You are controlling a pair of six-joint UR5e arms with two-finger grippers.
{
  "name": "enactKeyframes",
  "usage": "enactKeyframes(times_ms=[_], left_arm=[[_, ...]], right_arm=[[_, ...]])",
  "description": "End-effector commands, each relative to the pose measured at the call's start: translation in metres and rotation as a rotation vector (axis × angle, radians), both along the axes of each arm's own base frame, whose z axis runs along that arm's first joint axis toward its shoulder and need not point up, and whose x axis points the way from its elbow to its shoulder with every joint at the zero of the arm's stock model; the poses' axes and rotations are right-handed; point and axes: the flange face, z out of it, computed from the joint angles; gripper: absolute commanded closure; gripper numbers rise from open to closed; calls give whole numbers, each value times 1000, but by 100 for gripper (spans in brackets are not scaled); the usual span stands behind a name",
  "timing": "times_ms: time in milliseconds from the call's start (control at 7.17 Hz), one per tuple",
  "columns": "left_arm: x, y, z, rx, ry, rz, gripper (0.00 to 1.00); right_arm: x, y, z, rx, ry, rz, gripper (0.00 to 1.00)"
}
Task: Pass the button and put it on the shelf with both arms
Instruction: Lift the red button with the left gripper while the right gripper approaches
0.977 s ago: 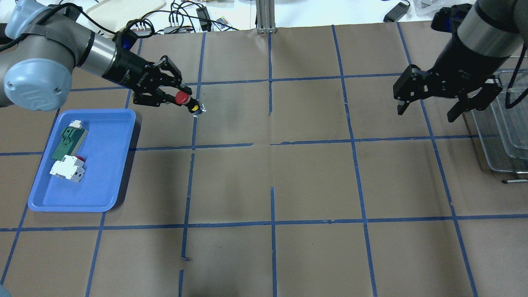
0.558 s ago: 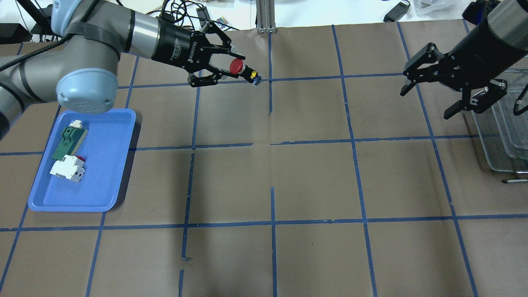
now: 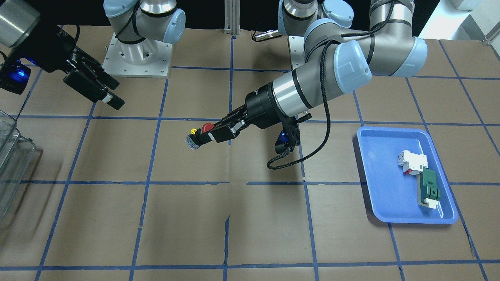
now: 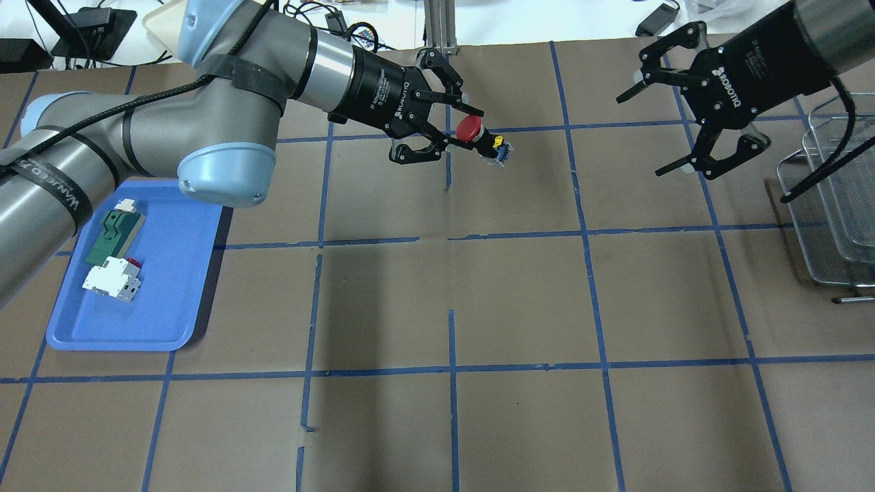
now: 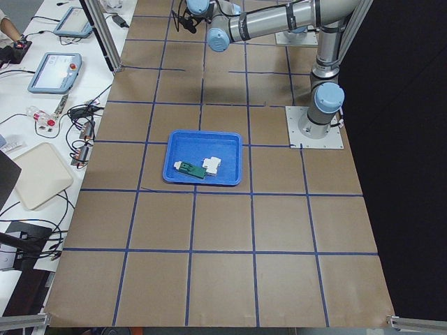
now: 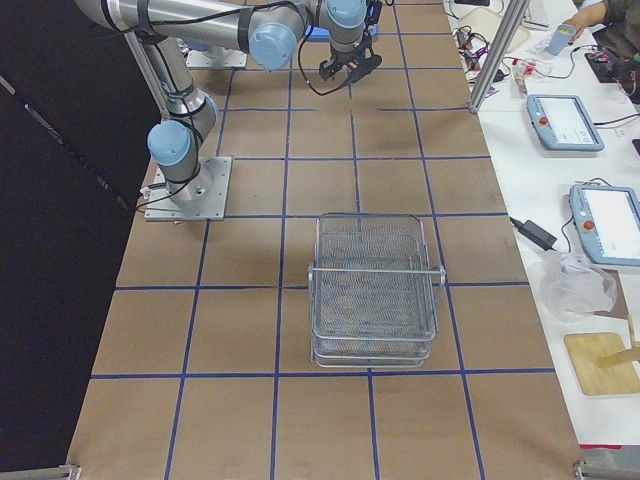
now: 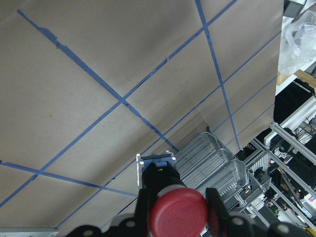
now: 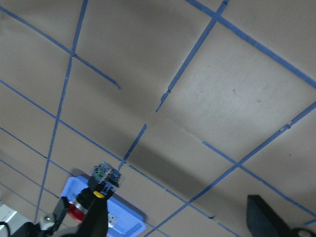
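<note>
Button (image 4: 482, 137): red cap, black body, lying sideways above table, pinched in left gripper (image 4: 465, 128). Shelf (image 4: 827, 239): wire rack, table's right edge.

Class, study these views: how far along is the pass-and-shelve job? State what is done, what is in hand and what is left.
Done: the button is out of the blue tray, gripped in the left pincer and held above the table's middle. In hand: the pass; the right pincer hangs open facing it, with a gap between them. Left: the handover, then setting the button on the shelf.
</note>
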Motion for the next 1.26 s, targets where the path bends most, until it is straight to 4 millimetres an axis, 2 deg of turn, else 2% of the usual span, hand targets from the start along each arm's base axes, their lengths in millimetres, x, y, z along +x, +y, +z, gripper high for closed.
enactKeyframes(times_ms=[0,279,558,698,837,977,1116], left_arm=[[-3,4,5,81,22,60,100],[-10,6,9,154,67,89,100],[-13,6,2,148,160,58,100],[-15,11,7,154,222,34,100],[-15,13,0,162,240,28,100],[-15,11,-12,137,252,23,100],[-16,12,-15,155,290,13,100]], right_arm=[[-23,-19,-22,69,-94,-98,0],[-25,-29,-28,95,-208,-157,0],[-16,-33,-32,142,-330,-213,0],[-10,-21,-55,183,-340,-209,0],[-5,-6,-58,183,-342,-215,0],[1,11,-49,164,-342,-213,0],[3,15,-50,167,-344,-216,0]])
